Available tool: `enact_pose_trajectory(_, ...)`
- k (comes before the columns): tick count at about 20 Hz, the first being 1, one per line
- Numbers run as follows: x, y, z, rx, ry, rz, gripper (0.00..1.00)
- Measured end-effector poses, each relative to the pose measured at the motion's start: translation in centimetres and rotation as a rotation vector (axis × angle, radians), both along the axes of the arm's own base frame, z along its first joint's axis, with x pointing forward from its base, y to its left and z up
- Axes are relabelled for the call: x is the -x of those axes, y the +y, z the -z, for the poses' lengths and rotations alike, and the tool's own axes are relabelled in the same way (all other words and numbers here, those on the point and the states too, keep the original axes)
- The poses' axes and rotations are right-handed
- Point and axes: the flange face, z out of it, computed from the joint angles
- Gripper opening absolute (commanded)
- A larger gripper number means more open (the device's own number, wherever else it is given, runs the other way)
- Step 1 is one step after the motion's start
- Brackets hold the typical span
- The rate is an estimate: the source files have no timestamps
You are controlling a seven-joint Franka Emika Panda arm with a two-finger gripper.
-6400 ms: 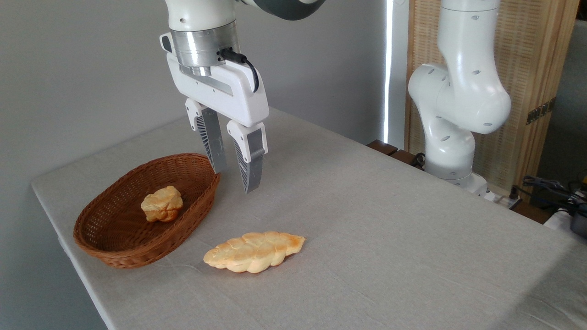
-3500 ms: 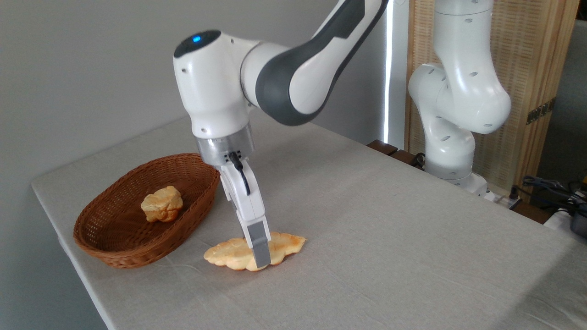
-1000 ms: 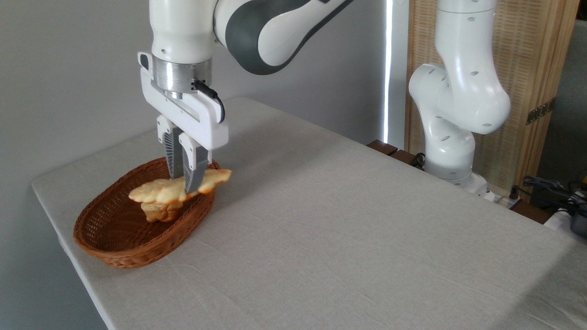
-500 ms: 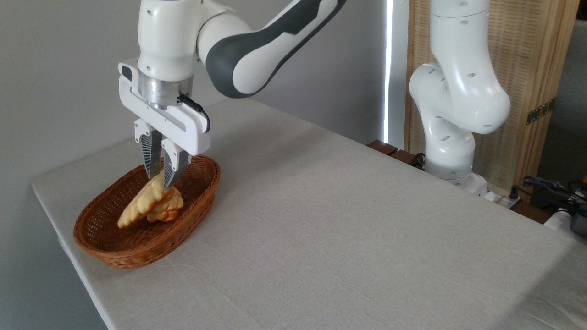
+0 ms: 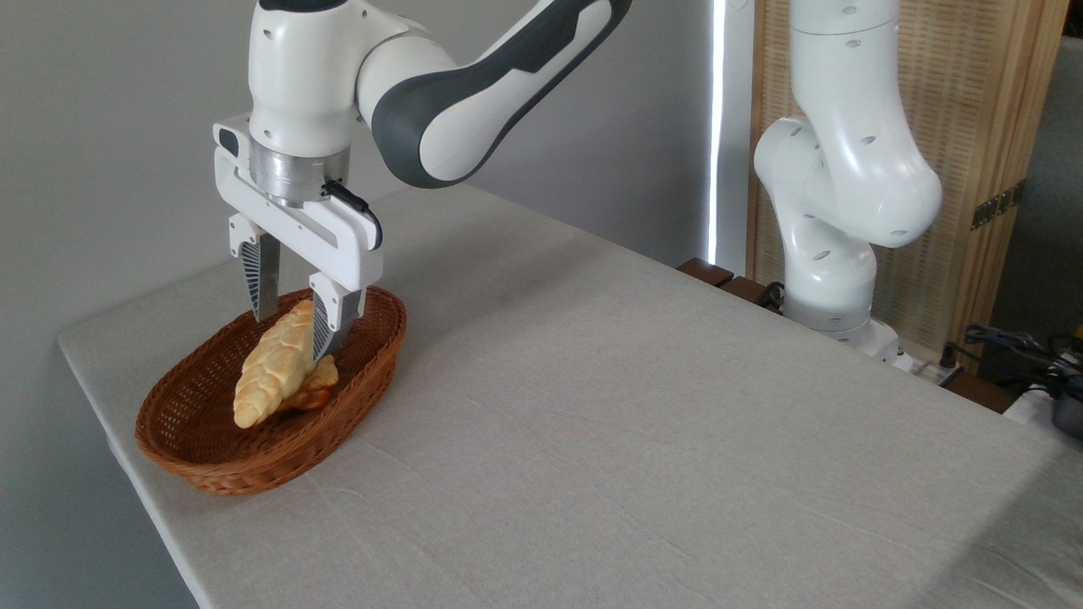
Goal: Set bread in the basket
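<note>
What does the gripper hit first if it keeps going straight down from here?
Most likely the bread: the open gripper points down with its fingers either side of the loaf's upper end, in the basket. Depth is uncertain.

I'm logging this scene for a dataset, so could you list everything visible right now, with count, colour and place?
bread: one, pale golden braided loaf, lying in the basket, propped on the bun
bun: one, golden-brown, in the basket, mostly hidden under the bread
basket: one, reddish-brown wicker, near the table's left edge
table: one, covered in grey cloth
wooden screen: one, pale wood, behind at right
cables: dark, far right
arm: one, white and grey, base at the table's far side
gripper: one, white, open, fingers either side of the bread's upper end
</note>
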Motion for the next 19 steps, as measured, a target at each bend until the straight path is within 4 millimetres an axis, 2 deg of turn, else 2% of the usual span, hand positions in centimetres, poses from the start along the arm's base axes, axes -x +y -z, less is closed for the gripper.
enact_pose_trajectory(2, -0.4, 1.0, -1.3, 0.002, -0.025, -0.016, 1.0)
enact_pose_trajectory(5, -0.5, 4.0, -3.5, -0.067, -0.05, -0.016, 1.0)
enact_pose_trajectory(8, 0.8, 6.2, -5.4, -0.133, -0.029, 0.059, 1.0)
enact_pose_trajectory(11, 2.2, 9.9, -7.1, -0.173, 0.006, 0.159, 1.0)
enact_pose_trajectory(14, 3.1, 12.1, -7.3, -0.252, 0.054, 0.235, 1.0)
enact_pose_trajectory(19, 3.7, 12.4, -6.3, -0.316, 0.124, 0.27, 1.0)
